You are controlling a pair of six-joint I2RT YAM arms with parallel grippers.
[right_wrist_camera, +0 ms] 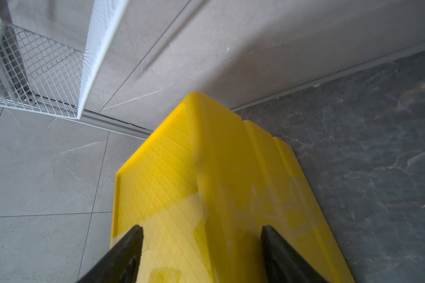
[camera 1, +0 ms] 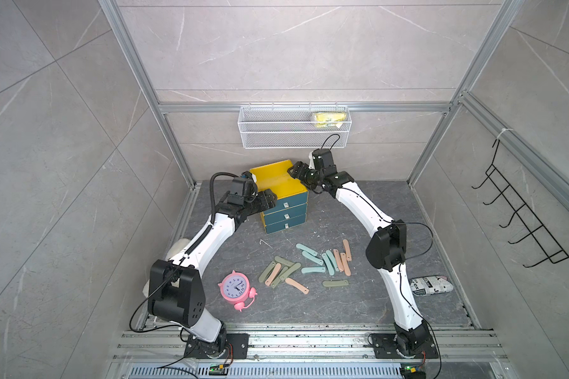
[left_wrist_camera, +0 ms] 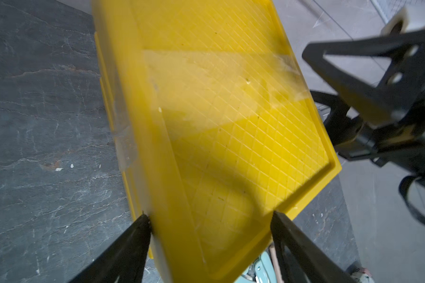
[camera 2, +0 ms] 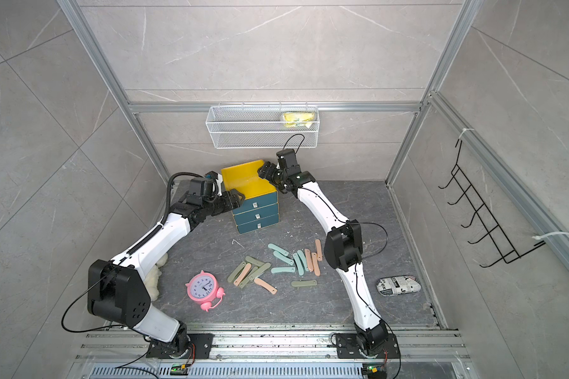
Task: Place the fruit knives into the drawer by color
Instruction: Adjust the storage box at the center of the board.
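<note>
A: The drawer (camera 1: 285, 215) stands upright at the back middle of the tabletop (camera 1: 358, 305), near the back wall. Its three teal fronts look shut.

B: And the fruit knives (camera 1: 313, 270)?

A: Loose heap on the tabletop, in front of the drawer and well apart from it. Pink, green and teal are mixed, and several overlap.

B: Hands?

A: At the front corner of the yellow top, the left hand (camera 1: 271, 197). At the opposite back corner, the right hand (camera 1: 290, 170). Both have jaws spread wide, straddling the rim and holding nothing. In the left wrist view the fingertips (left_wrist_camera: 133, 237) meet the case. Whether they press, cannot tell.

B: Risks?

A: The case is probably light. A shove from either hand could skid it, twist it or tip it. The white pulls are small, so a slip there seems likely. In the heap, one pinch may lift two colours. The pink clock (camera 1: 235, 288) sits near the green knives, in the left arm's way.

B: Heading?

A: The fronts face the robot, turned a little to its right, toward the heap. The top's long axis runs front to back. The knives lie flat with long axes every way, though the pinks on the right mostly run front to back.
</note>
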